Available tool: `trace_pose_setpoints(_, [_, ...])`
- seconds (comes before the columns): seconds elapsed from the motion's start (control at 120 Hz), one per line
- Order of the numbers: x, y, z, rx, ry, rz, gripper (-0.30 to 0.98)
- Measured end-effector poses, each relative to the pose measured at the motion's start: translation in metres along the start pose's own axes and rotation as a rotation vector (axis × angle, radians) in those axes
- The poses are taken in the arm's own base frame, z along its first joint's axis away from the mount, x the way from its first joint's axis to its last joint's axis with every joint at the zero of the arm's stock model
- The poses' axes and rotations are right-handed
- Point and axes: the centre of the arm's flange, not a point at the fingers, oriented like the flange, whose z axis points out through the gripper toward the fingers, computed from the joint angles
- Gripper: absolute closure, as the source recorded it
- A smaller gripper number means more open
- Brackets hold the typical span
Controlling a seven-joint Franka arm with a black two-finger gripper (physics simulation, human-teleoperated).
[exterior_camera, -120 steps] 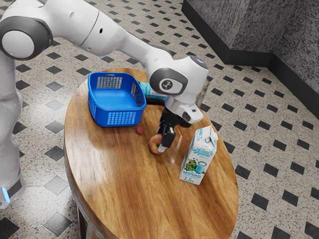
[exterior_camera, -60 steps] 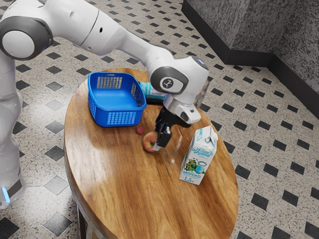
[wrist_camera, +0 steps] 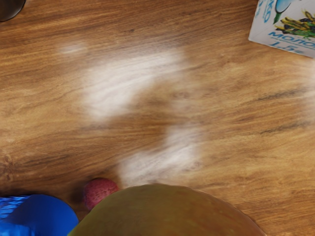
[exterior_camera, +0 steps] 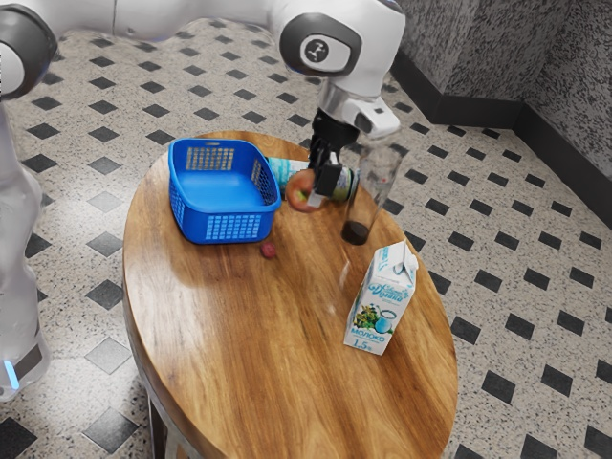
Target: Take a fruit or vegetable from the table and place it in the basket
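Has the apple point(exterior_camera: 300, 191) pinched in the gripper point(exterior_camera: 313, 190), hanging above the table point(exterior_camera: 287, 363) near the basket point(exterior_camera: 215, 186), probably lifted like that to clear the rim point(exterior_camera: 225, 211) before going over and dropping in, tbh.

Bright light, white glare on tabletop point(wrist_camera: 231, 103)

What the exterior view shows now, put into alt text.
A robot gripper holds a reddish fruit above a wooden table with a blue basket, a small red fruit, a milk carton and a tall glass.
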Motion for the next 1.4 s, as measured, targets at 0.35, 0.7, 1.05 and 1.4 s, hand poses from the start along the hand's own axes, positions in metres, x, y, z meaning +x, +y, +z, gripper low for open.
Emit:
trace_pose_setpoints(0.35, [-0.087, -0.133, -0.033, -0.02, -0.05, -0.302, 0.19])
trace_pose_setpoints(0.7, [-0.129, -0.184, 0.011, -0.092, -0.222, -0.438, 0.19])
trace_pose_setpoints(1.05, [-0.14, -0.193, 0.053, -0.128, -0.295, -0.468, 0.19])
trace_pose_setpoints(1.4, [-0.143, -0.201, 0.074, -0.135, -0.29, -0.486, 0.2])
